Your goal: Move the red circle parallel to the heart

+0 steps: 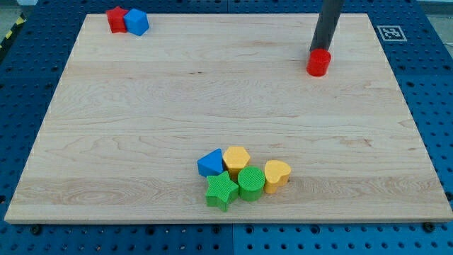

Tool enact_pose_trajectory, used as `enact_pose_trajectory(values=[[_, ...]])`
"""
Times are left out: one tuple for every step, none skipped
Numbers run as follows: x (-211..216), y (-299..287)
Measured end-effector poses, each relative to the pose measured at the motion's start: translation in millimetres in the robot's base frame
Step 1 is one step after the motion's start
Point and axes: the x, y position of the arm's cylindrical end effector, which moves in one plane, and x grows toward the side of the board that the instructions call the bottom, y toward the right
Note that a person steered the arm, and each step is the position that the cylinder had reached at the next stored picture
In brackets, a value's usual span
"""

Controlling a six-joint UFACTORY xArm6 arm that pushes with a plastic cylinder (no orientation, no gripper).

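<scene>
The red circle (318, 63) is a short red cylinder near the view's top right of the wooden board (141, 127). My tip (318, 51) rests right behind it, at its top edge, touching or nearly touching. The yellow heart (277, 175) lies near the view's bottom centre, at the right end of a cluster. The heart is far below the red circle and a little to its left.
The cluster beside the heart holds a green circle (250, 183), a green star (221, 190), a yellow hexagon-like block (236, 159) and a blue block (210, 163). A red block (116, 19) and a blue block (136, 22) touch at the top left corner.
</scene>
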Motion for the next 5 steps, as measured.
enact_pose_trajectory(values=[[0.0, 7.1], [2.8, 34.0], [26.8, 21.8], [32.8, 7.4], [32.8, 7.4]])
